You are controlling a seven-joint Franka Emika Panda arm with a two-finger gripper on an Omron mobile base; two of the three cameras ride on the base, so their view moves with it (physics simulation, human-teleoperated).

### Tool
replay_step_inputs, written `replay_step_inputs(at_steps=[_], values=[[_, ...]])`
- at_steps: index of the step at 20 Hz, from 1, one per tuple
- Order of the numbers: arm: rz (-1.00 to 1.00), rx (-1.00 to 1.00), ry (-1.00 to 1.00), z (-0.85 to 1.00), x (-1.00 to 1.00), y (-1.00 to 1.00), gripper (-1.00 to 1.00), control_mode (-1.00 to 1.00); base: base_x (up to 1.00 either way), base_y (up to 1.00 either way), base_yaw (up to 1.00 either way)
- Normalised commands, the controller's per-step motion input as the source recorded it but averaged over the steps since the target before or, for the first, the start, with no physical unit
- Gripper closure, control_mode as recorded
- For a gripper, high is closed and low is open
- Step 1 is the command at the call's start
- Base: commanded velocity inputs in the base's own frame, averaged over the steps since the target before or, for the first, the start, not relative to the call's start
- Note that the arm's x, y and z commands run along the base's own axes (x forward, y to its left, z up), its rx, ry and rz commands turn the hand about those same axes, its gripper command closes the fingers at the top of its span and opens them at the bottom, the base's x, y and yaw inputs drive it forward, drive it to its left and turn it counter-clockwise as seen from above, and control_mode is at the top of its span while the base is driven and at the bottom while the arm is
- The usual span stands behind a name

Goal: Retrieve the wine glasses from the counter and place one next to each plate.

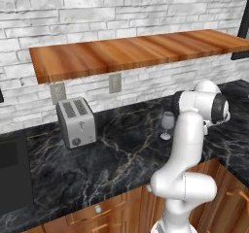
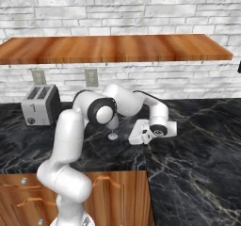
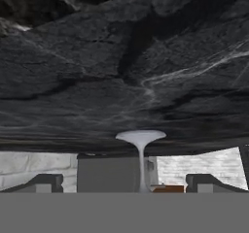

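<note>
I see a long black marble counter with pale veins below a white brick wall and a brown wooden shelf. A small smoky grey stemmed wine glass stands upright on the counter, right of the silver toaster. In the hand view, the gripper is released, fingers apart, one either side of the glass stem without touching it.

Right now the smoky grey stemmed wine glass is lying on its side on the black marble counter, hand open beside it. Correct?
Not quite. The smoky grey stemmed wine glass stands upright on its round foot on the black marble counter, as the left base view shows. The hand is open, its fingers either side of the stem in the hand view.
</note>
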Motion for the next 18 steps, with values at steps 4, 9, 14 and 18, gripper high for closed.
replay_step_inputs(at_steps=[4, 9, 14, 18], values=[[0.0, -0.03, 0.01, 0.0, 0.0, 0.43, -1.0, -1.0, 0.0, 0.0, 0.0], [0.0, -0.01, 0.0, -0.03, 0.04, 0.33, -1.0, -1.0, 0.0, 0.0, 0.0], [0.0, 0.0, 0.13, -0.09, 0.0, 0.06, -1.0, -1.0, 0.0, 0.0, 0.0], [0.0, 0.0, 0.1, -0.07, 0.0, 0.06, -1.0, -1.0, 0.0, 0.0, 0.0]])
